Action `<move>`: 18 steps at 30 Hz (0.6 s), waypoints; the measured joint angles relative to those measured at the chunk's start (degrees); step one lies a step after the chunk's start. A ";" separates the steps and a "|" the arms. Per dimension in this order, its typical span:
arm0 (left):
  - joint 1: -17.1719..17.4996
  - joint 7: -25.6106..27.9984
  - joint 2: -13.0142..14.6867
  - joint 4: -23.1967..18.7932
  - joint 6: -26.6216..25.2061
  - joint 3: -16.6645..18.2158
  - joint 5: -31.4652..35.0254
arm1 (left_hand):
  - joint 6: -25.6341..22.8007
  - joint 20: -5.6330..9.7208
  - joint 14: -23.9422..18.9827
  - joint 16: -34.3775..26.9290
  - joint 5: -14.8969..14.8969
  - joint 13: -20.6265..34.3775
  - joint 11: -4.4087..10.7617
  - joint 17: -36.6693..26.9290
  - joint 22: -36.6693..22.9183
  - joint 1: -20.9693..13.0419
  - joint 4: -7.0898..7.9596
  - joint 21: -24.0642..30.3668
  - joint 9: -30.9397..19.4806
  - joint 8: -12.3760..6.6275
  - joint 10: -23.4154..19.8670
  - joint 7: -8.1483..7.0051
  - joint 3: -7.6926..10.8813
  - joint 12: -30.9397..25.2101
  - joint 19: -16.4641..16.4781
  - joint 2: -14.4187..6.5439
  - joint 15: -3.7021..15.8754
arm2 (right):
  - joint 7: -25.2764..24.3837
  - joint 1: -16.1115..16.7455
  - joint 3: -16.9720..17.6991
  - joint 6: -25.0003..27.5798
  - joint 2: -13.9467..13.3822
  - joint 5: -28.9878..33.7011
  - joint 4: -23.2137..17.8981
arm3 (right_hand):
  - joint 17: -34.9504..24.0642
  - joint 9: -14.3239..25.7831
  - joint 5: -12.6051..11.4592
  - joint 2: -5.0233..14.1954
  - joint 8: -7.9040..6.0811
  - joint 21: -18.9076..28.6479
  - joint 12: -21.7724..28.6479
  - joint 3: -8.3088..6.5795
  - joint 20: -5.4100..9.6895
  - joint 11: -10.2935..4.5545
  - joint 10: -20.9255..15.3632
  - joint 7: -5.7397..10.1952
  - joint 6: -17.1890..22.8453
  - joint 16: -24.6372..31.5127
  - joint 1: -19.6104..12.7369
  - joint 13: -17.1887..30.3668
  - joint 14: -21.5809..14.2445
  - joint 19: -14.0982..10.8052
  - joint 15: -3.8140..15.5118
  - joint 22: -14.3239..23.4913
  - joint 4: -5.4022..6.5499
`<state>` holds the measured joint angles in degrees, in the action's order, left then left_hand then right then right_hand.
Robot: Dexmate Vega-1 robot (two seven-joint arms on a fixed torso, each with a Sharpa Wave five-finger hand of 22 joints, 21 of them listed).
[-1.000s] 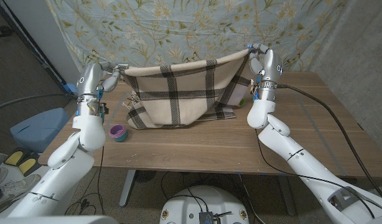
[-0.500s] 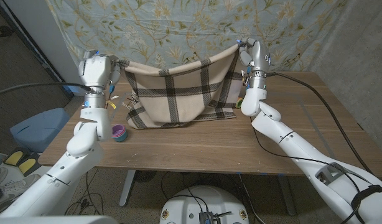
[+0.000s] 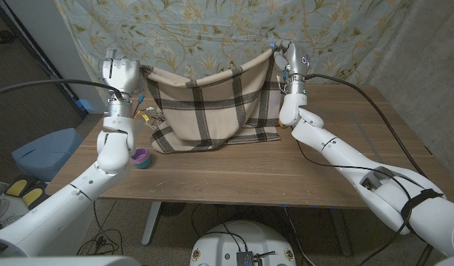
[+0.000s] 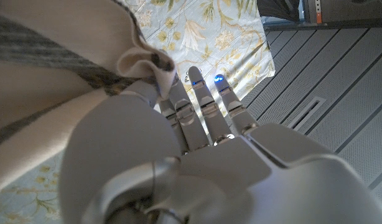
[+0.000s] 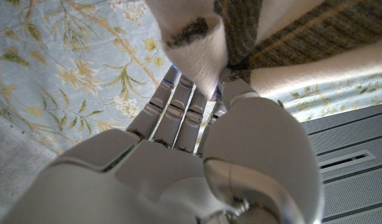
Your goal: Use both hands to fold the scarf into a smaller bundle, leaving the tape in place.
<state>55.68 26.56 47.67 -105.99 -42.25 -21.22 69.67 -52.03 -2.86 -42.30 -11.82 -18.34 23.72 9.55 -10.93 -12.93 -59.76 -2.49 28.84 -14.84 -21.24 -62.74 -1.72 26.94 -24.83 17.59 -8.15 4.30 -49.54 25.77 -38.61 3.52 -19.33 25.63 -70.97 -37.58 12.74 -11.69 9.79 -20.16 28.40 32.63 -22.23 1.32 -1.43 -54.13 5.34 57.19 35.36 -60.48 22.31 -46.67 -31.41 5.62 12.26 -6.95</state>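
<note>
Head view shows your left hand (image 3: 120, 74) and right hand (image 3: 288, 58) each pinching a top corner of the plaid scarf (image 3: 212, 107), its lower edge apparently resting on the table (image 3: 301, 170). Bring both corners down together, clear of the purple tape (image 3: 141, 157) at the near left.

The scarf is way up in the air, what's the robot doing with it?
The robot is folding a plaid scarf. Its left hand grips one top corner and its right hand grips the other, both lifted high. The scarf hangs between them like a hammock, with its lower edge on the wooden table. A small purple and teal roll of tape sits on the table beside the scarf.
</note>
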 measured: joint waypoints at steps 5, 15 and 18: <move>-3.73 -3.67 0.94 3.14 -2.84 -3.81 4.08 | 0.00 0.31 -0.10 0.00 0.01 0.17 0.00 0.00 0.00 -0.22 0.00 0.22 -0.02 0.00 0.00 0.00 0.00 0.00 -0.31 0.22 0.10 | -0.04 -3.74 -2.14 -0.03 1.52 -0.39 5.50 | -0.03 -0.01 0.00 0.00 0.03 0.22 0.00 0.00 0.00 0.00 0.00 0.00 0.00 -0.27 0.00 0.00 0.00 0.00 0.00 0.00 0.00; -11.61 -9.50 1.76 11.32 -6.22 -11.18 10.14 | 0.00 1.64 -1.41 -0.90 1.63 0.02 -0.29 -0.65 0.00 -1.43 -2.19 1.10 -0.42 -0.88 -0.29 0.00 -1.21 0.00 0.42 0.37 0.41 | -1.37 -11.18 -6.93 -0.86 5.37 -1.33 18.19 | -0.27 -0.02 0.00 0.00 0.07 0.43 0.00 0.00 0.00 0.00 0.00 0.01 -0.01 -0.27 0.00 -0.27 0.00 0.00 0.00 0.01 0.00; -13.26 -11.02 1.76 13.29 -6.81 -12.76 11.67 | -0.52 2.36 -1.93 -1.34 2.51 -0.47 -0.22 -0.68 0.01 -1.80 -2.99 1.12 -0.42 -0.95 -0.85 0.28 -1.73 0.01 0.52 0.74 0.49 | -1.90 -13.48 -8.42 -1.73 6.93 -1.95 22.57 | -0.27 -0.02 0.00 0.00 0.08 0.62 0.00 0.00 0.00 0.00 0.00 0.10 -0.10 -0.27 0.00 -0.39 0.00 0.00 0.00 0.01 0.00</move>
<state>42.41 15.54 49.43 -92.70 -49.05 -33.98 81.34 -52.55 -0.50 -44.23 -13.16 -15.83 23.25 9.33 -11.61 -12.92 -61.56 -5.48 29.95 -15.26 -22.19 -63.58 -1.44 25.20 -24.82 18.11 -7.41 4.79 -51.43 12.29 -47.03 1.78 -12.40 23.69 -48.40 -37.85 12.72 -11.69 9.79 -20.08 29.02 32.62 -22.22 1.32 -1.43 -54.13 5.44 57.09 35.10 -60.48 21.93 -46.67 -31.41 5.62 12.27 -6.95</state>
